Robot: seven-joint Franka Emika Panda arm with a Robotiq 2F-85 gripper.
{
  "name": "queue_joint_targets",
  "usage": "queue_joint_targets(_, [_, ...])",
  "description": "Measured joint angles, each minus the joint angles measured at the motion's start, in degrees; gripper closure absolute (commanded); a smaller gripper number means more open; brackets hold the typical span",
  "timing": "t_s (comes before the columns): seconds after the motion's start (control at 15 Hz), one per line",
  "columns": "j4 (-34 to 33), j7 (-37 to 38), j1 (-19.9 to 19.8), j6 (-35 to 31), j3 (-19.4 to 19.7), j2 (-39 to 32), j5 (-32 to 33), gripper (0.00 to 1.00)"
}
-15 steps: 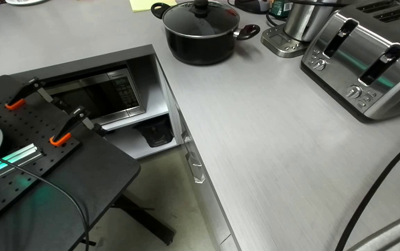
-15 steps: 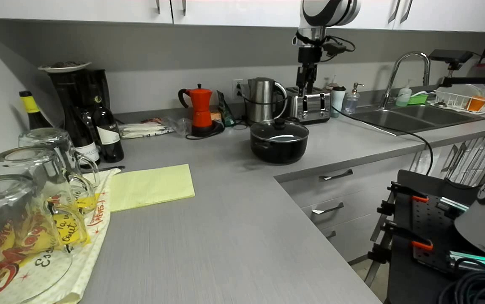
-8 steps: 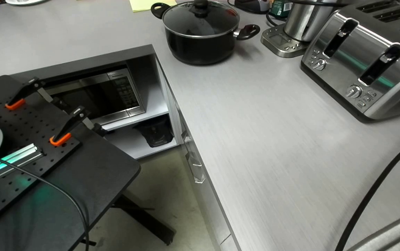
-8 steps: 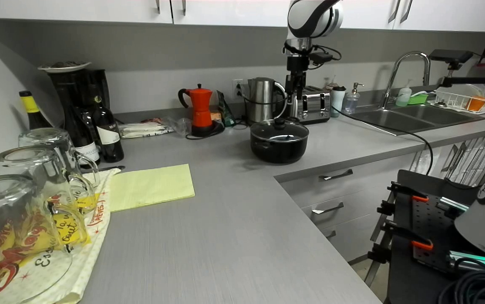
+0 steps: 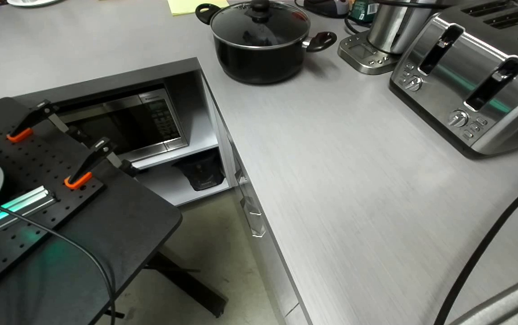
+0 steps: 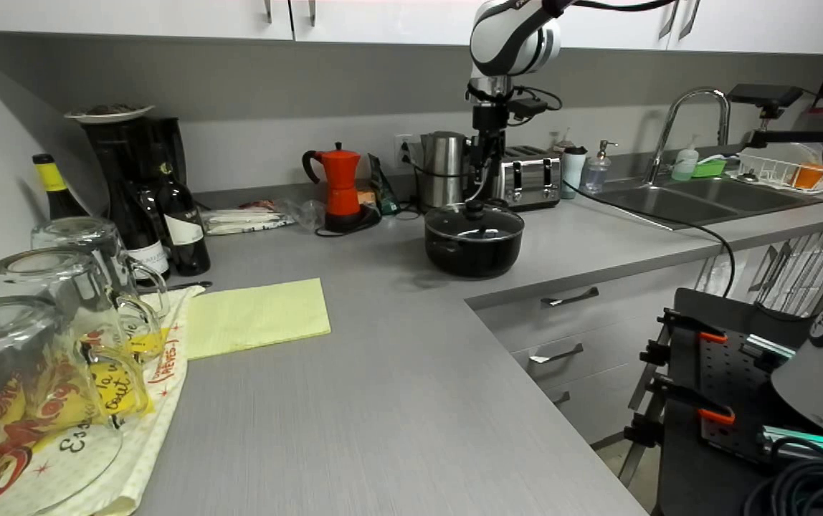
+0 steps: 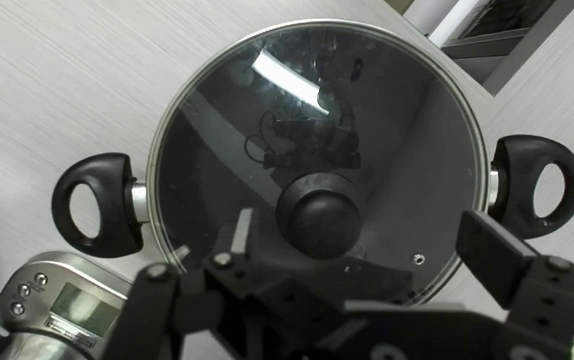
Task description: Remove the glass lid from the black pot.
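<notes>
The black pot stands upright on the grey counter and shows in both exterior views (image 5: 261, 65) (image 6: 474, 258). The glass lid lies on top of it in both exterior views (image 5: 241, 27) (image 6: 501, 226), its black knob (image 5: 260, 6) up. In the wrist view the lid (image 7: 397, 150) fills the middle and the pot's side handles (image 7: 112, 200) stick out on both sides. My gripper (image 6: 483, 163) points down above the pot's middle, apart from the lid. In the wrist view the gripper (image 7: 359, 232) is open and empty, with the knob (image 7: 324, 222) seen between its fingertips.
A silver toaster (image 5: 471, 90) and a steel kettle (image 6: 444, 172) stand behind the pot, close to the gripper. A red moka pot (image 6: 342, 183), a yellow cloth (image 6: 261, 319) and glass mugs (image 6: 31, 344) are further off. The counter edge (image 5: 223, 117) runs close by the pot.
The arm and gripper have moved left and downward in an exterior view, from in front of the toaster to closer above the pot. The pot and lid have not moved.
</notes>
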State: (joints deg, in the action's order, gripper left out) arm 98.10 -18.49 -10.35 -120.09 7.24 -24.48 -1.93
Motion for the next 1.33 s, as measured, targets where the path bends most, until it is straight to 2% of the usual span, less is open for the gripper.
queue_joint_targets(1.33, [-8.9,5.0,0.0,1.4,-0.5,-10.8,1.0,0.0])
